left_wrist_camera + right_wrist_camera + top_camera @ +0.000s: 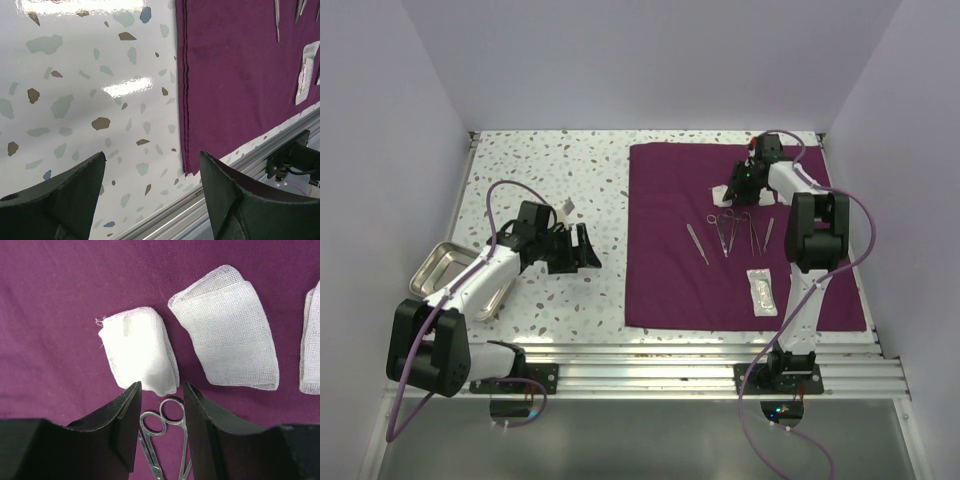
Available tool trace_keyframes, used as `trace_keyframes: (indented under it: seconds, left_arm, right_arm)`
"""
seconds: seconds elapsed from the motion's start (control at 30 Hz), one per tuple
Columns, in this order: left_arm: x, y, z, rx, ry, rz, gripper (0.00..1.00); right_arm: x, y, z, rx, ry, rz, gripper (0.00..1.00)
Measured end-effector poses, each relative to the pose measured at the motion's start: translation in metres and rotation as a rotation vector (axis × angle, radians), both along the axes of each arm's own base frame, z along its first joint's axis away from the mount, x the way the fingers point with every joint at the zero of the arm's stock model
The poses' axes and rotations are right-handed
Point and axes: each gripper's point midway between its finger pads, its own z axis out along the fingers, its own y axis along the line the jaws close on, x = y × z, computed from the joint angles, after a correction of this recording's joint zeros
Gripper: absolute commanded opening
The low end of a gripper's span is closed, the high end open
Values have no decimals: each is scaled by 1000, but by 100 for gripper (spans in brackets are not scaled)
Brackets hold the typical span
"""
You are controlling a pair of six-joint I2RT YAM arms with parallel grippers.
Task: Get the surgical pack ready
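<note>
**Right end effector** [162,386]: jaws part-open and gripping nothing. It hangs low over the ring handles of the scissors [162,416], with its tips just beside the near edge of a folded gauze [140,350]. A second gauze [227,335] lies close by. All rest on the pack [50,290], spread flat on the right of the bench [75,75].

**Left end effector** [152,156]: jaws wide and empty, hovering over the bench beside the pack's edge.

**Step judged:** setting out gauze. Any lift should go straight up, keeping the fingers clear of loose weave and rings, lest the cloth wrinkle.
</note>
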Motion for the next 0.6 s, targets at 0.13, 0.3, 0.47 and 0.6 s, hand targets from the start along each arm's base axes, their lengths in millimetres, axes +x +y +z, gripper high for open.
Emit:
trace_keyframes:
  seconds: [0.13,0.3,0.47,0.6]
  left_arm:
    - [0,0,0,0,0,0,79]
    - [0,0,0,0,0,0,79]
    - [0,0,0,-1,0,0,79]
    - [0,0,0,-1,0,0,79]
  right_arm:
    - [0,2,0,9,-1,3,41]
    - [0,3,-4,16,7,5,38]
    - [0,3,-7,19,11,0,37]
    - [0,3,-7,19,12,0,35]
